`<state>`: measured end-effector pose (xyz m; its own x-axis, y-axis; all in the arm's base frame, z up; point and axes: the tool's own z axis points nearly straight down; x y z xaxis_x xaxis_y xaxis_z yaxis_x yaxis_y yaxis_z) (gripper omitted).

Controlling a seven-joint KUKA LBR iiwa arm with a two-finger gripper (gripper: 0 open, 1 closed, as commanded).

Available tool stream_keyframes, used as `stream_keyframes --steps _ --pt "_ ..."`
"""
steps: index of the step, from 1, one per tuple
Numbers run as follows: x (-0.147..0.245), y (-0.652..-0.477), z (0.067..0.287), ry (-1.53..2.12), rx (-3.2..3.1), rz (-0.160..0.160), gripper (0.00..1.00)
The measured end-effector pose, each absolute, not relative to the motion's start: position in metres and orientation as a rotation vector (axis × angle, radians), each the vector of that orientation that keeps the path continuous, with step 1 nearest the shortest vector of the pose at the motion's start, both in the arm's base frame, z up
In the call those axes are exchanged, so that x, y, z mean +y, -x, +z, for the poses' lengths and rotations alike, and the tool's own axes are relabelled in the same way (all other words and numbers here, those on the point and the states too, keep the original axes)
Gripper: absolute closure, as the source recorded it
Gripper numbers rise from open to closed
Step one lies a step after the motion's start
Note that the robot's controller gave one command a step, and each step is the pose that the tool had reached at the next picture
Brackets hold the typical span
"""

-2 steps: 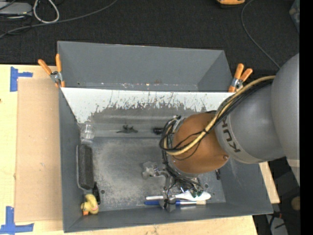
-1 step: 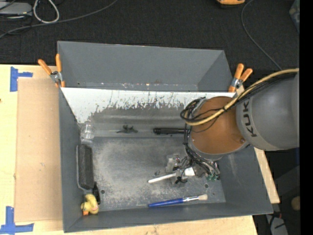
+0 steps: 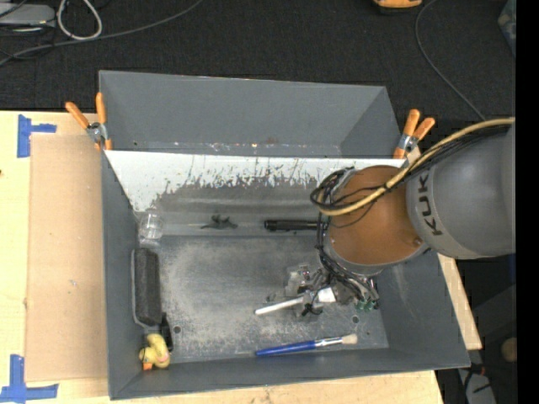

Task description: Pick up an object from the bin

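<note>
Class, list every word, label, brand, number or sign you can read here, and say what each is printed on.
"KUK": dark letters running sideways on the rounded grey robot arm; further letters cannot be seen.
Nothing else is readable: the blue-handled paintbrush, the long black bar and the grey metal bin carry no legible text.

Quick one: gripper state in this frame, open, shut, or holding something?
Gripper: cannot be told. It is down near the bin floor, right of centre, with a pale rod at its tip and a blue-handled paintbrush close by.
</note>
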<state>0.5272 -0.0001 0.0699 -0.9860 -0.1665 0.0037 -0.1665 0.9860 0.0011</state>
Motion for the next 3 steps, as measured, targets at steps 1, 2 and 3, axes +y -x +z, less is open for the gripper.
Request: stream_keyframes --steps 1,2,3 --pt "0.000 -0.527 0.070 -0.260 -3.127 -0.002 1.00" --pt "0.000 -0.525 0.084 -0.257 -3.120 -0.003 1.00" --pt "0.001 -0.526 0.114 -0.258 -3.125 -0.002 1.00"
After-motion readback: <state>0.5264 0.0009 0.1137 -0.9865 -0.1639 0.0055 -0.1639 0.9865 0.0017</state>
